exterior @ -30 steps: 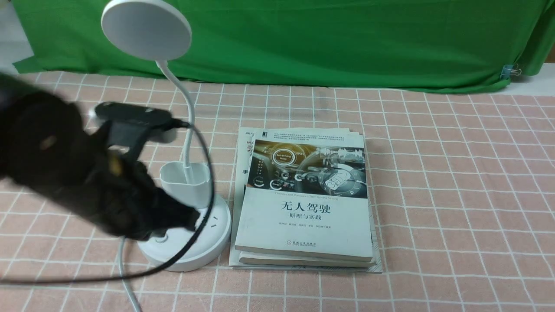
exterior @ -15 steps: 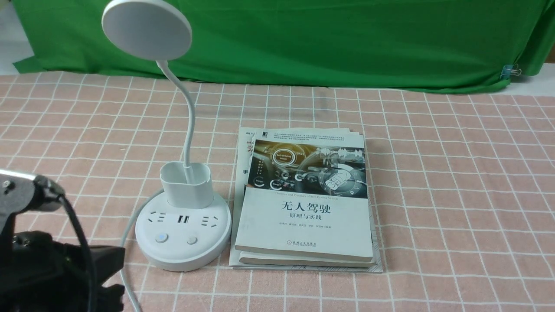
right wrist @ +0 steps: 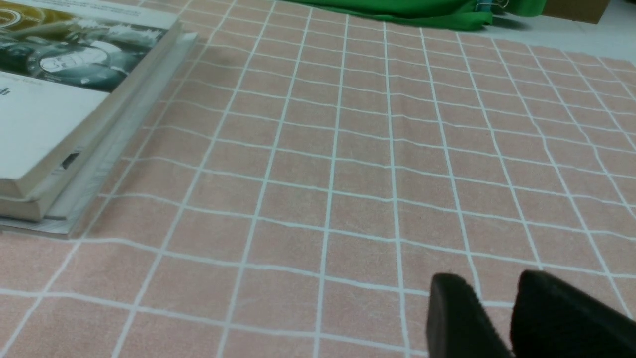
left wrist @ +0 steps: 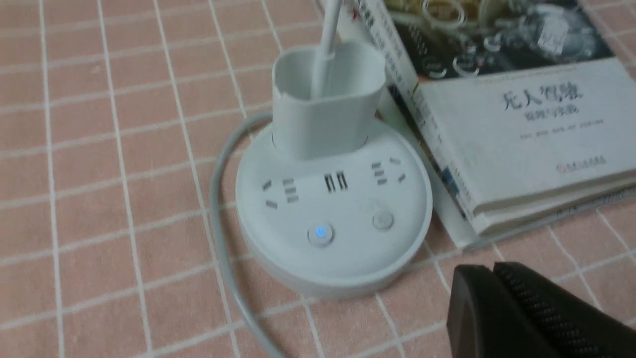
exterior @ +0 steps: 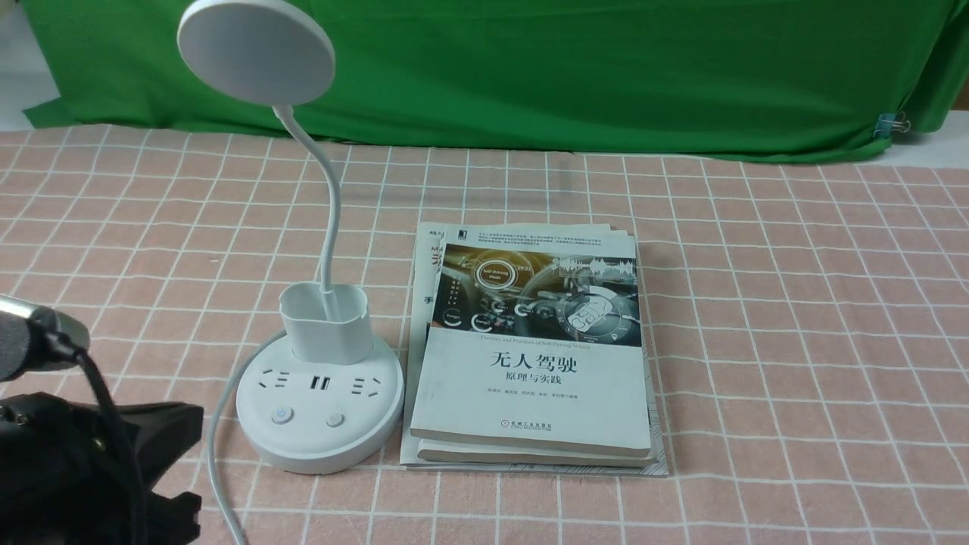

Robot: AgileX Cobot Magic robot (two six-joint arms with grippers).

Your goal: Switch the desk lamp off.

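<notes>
The white desk lamp stands left of centre: disc head, bendy neck, cup holder and round base with sockets and two buttons. In the left wrist view the base's left button shows a small blue light and the right button shows none. My left gripper is shut and empty, just off the base's near edge; in the front view it sits at the bottom left. My right gripper is slightly open and empty above bare cloth, out of the front view.
A stack of books lies right against the lamp base, also in the right wrist view. The lamp's grey cord curves off the base toward the near edge. Pink checked cloth covers the table; a green backdrop hangs behind.
My left arm has pulled back from over the lamp base to the bottom left corner. The base's buttons and sockets, hidden before, now show. The lamp and books have not moved.
</notes>
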